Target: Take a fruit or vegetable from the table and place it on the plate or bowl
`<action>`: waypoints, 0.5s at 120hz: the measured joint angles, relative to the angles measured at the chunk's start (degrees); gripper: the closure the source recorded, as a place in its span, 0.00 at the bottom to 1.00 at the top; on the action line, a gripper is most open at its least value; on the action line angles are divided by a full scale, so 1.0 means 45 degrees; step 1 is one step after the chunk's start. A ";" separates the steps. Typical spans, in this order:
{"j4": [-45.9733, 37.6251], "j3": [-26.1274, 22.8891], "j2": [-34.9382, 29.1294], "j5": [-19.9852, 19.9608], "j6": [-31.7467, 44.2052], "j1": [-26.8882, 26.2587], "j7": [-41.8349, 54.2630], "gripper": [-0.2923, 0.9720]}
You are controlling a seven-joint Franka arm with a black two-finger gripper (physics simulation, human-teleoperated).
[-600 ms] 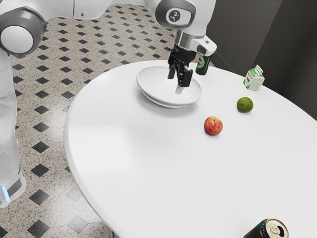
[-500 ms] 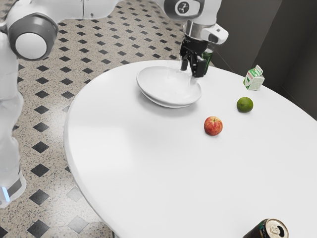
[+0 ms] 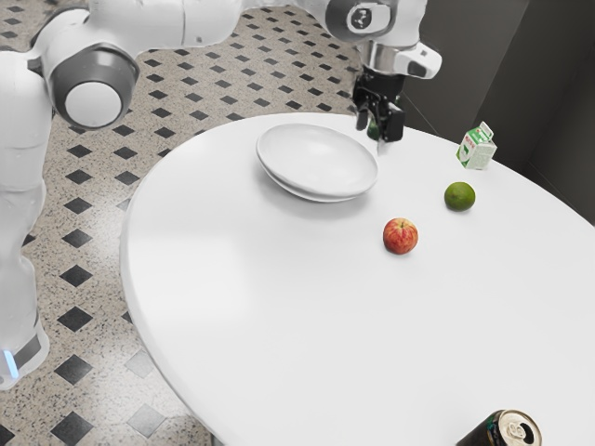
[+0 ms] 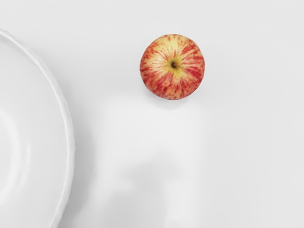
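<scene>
Apple (image 3: 401, 236) sits on the white tabletop (image 3: 279, 307), near the bare white plate (image 3: 317, 162) but not touching it. Claw (image 3: 379, 125) hangs beyond the plate's rim, fingers apart, gripping nothing. Green-and-white carton (image 3: 476, 146): print unreadable. 1 lime (image 3: 459, 196) lies nearby.

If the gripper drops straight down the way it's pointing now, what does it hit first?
Probably bare table, in the gap between the plate and the apple. The gripper points down just past the plate's edge, though depth is unclear.
</scene>
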 joint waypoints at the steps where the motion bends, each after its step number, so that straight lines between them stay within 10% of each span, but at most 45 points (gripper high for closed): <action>1: 0.0044 -0.0002 0.0131 0.0009 0.0033 0.0008 -0.0001 0.23; 60: 0.0756 -0.1165 0.3451 -0.0440 0.3332 0.0093 0.0354 0.23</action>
